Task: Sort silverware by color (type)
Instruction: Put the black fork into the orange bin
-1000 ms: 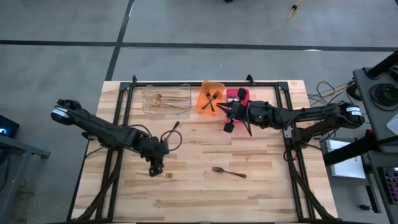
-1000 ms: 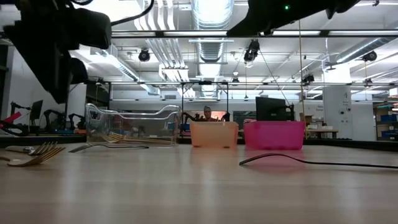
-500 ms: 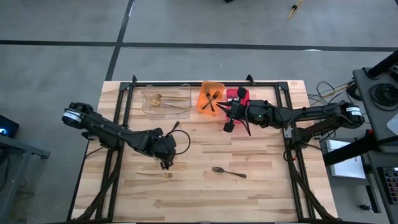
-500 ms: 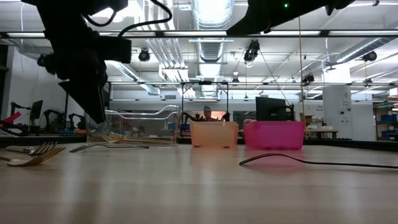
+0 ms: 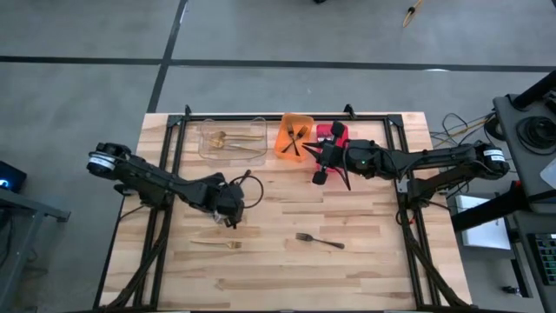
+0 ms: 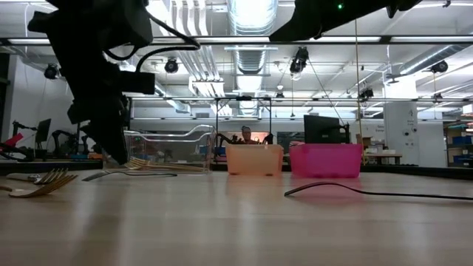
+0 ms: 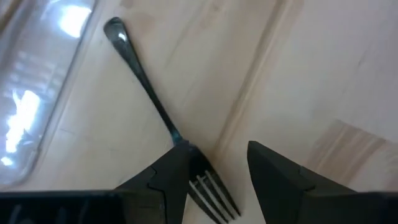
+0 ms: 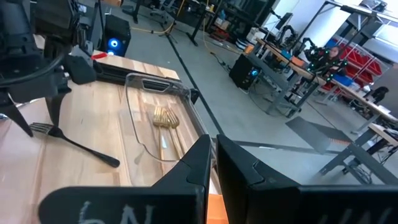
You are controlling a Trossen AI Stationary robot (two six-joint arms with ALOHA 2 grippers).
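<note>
Black slim metal fork [image 7: 163, 121] lies flat on the wooden desk [image 5: 365, 252], just beside the clear plastic bin [image 5: 231, 139]. The left tool [image 7: 214, 177] stands open over its tines, holding nothing. The right tool [image 5: 318, 179] is closed and empty near the red bin [image 5: 331, 133].

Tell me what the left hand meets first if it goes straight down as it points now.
Probably the dark fork: its tines lie between the left hand's open fingers, on the table.

No text reads clearly; pale marks on the right pincer's dark housing [image 8: 112, 211] may be letters, too cropped to make out.
</note>
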